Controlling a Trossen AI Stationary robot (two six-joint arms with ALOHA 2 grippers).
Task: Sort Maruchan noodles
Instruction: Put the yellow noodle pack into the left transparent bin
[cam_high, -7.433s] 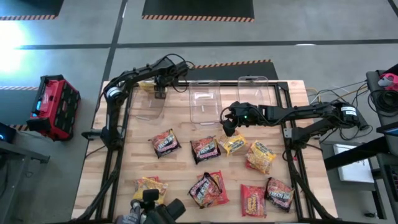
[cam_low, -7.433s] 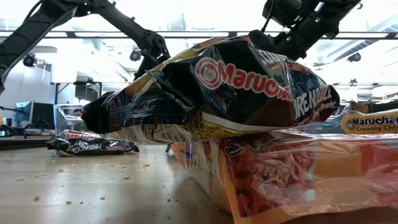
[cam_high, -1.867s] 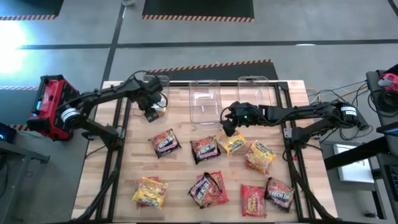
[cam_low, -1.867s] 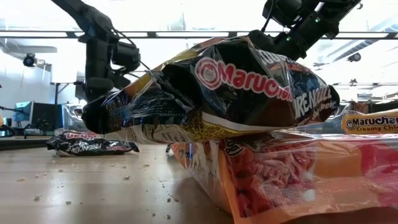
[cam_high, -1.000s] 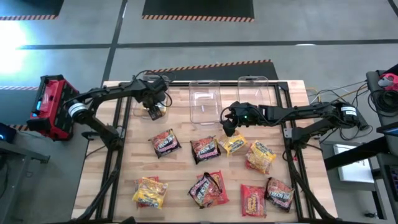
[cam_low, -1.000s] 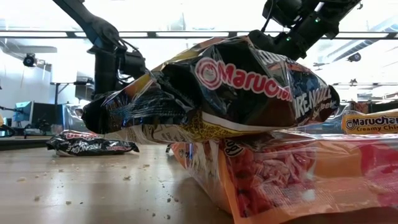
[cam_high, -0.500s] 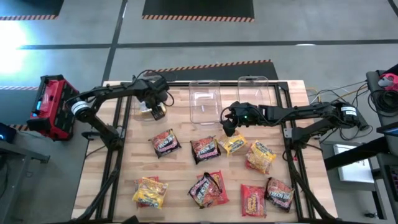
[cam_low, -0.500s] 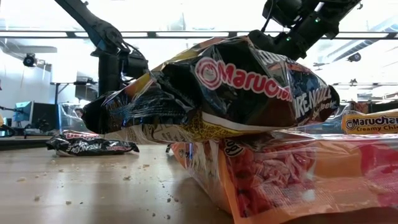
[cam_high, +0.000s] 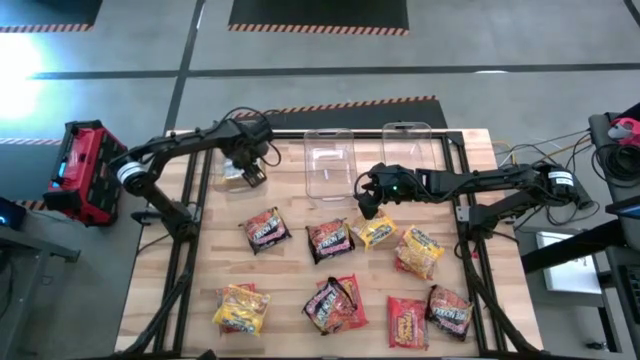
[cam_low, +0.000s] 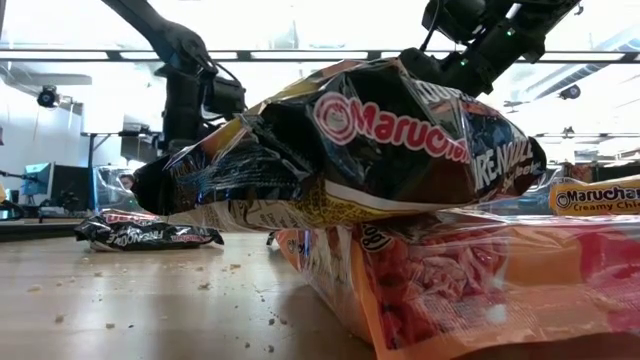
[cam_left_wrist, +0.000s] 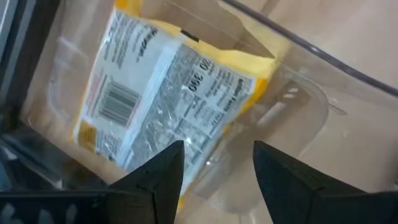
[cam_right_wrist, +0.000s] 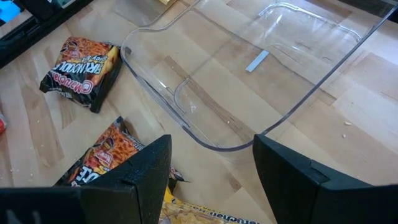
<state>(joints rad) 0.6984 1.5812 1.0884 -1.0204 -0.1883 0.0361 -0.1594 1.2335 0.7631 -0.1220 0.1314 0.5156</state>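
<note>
1. Left gripper (cam_high: 251, 172) over the leftmost clear bin (cam_high: 228, 178) at the table's far left; fingers (cam_left_wrist: 155, 177) spread with nothing between them.
2. Just beyond those fingers, inside that bin: yellow noodle packet (cam_left_wrist: 165, 102), back side up, barcode showing, apart from the fingers.
3. Right gripper (cam_high: 367, 203) near the table's middle, beside the near edge of the middle bin (cam_right_wrist: 249, 74); fingers (cam_right_wrist: 146, 171) spread, empty.
4. Just beneath and ahead of it: a yellow packet (cam_high: 376, 232), not touched.
5. Remaining packets (cam_high: 330, 305) scattered flat across the near half of the wooden table (cam_high: 290, 205).
6. Third bin (cam_high: 408, 146) on the far right, beside the middle one.
</note>
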